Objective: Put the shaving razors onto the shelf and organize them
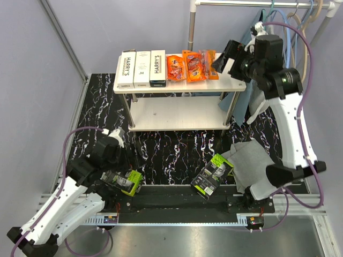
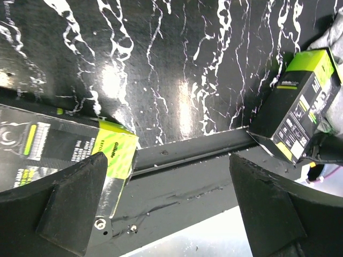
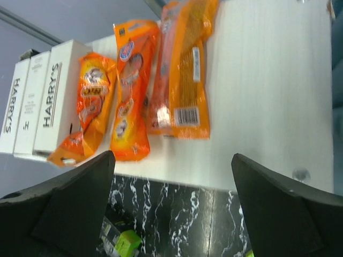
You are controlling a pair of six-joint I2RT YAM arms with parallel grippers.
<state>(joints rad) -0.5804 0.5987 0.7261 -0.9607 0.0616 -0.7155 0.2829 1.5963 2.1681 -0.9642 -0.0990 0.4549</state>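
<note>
Left gripper (image 2: 169,214) hangs wide and empty just beside a blister pack (image 1: 124,182). Rightward lies a second pack (image 1: 213,175), both on the table, off the shelf (image 1: 230,84). Boxes (image 1: 142,68) and orange packs (image 1: 192,66) line its top board. Right gripper (image 3: 171,214), wide and empty, hovers over its bare right end. Judged step: picking up the blister pack. Next move needs centring, descent, closing.

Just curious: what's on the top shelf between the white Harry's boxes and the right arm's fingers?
Three orange packs, side by side on the shelf; the top and right wrist views show them.
</note>
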